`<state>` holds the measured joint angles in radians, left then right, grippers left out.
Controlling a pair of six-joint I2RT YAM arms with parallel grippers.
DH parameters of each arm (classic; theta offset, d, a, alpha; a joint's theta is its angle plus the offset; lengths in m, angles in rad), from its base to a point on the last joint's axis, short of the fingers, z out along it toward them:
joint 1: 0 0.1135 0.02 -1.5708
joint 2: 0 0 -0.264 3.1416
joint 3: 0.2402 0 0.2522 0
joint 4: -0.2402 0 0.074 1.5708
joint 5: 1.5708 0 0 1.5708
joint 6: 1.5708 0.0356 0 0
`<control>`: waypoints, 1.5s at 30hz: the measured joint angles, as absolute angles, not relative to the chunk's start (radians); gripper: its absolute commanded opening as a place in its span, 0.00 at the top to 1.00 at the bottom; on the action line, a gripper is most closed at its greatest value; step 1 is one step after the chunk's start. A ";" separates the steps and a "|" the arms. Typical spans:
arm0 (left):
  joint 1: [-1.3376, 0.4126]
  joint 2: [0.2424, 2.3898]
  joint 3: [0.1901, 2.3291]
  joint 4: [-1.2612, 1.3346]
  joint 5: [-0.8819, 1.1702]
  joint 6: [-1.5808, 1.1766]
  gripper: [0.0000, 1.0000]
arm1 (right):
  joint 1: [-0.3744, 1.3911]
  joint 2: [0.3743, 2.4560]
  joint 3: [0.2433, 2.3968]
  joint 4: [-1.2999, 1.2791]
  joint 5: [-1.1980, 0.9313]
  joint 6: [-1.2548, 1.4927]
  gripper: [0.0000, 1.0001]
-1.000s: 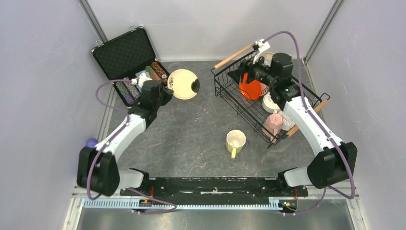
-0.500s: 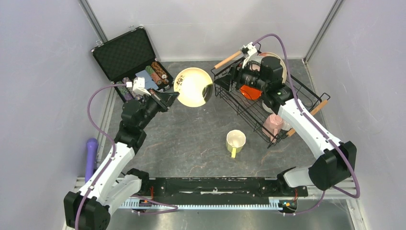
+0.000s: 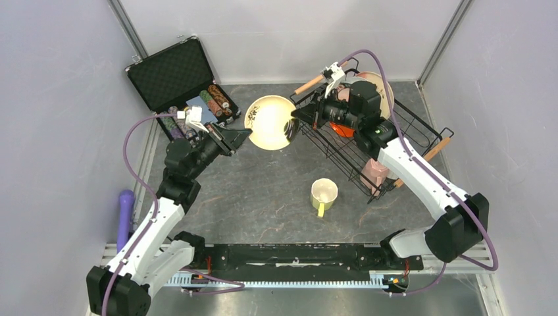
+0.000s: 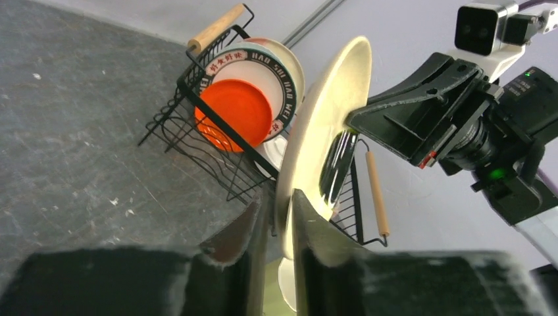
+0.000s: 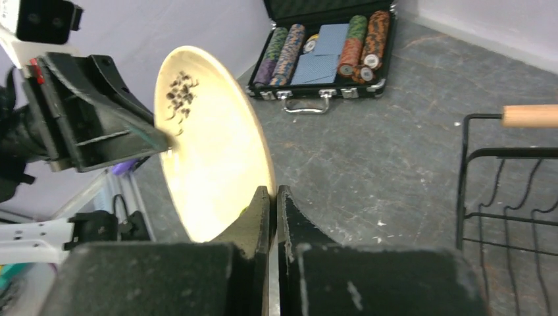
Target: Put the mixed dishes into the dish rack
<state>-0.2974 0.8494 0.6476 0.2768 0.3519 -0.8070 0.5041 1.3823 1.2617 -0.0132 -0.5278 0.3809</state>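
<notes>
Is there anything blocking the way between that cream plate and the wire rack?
Nothing visible does. The plate hangs just beside the rack, pinched by the right claw alone; an orange plate already stands inside it.

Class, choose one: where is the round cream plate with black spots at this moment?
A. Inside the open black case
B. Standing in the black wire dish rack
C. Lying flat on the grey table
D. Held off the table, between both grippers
D: the round cream plate with black spots is off the table, one rim between the left gripper's parted fingers and the opposite rim pinched by the right gripper.
</notes>
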 measured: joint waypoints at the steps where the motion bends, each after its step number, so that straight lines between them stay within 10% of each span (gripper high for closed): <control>1: -0.299 0.849 0.648 0.281 0.355 -0.810 0.49 | 0.504 1.381 1.262 -0.017 -0.512 0.374 1.00; 5: -0.295 0.847 0.648 0.284 0.354 -0.827 0.32 | 0.506 1.352 1.261 -0.072 -0.410 0.311 1.00; 25: -0.296 0.758 0.648 0.174 0.350 -0.757 0.34 | 0.505 1.257 1.278 -0.181 0.382 -0.302 1.00; 45: -0.302 0.828 0.616 0.203 0.343 -0.749 0.37 | 0.432 1.333 0.924 0.079 0.426 -0.560 1.00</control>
<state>-0.3019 0.8276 0.6159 0.2028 0.3431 -0.7494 0.4316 1.3327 0.9241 0.0788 0.4263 -0.5598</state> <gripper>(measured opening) 0.630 0.022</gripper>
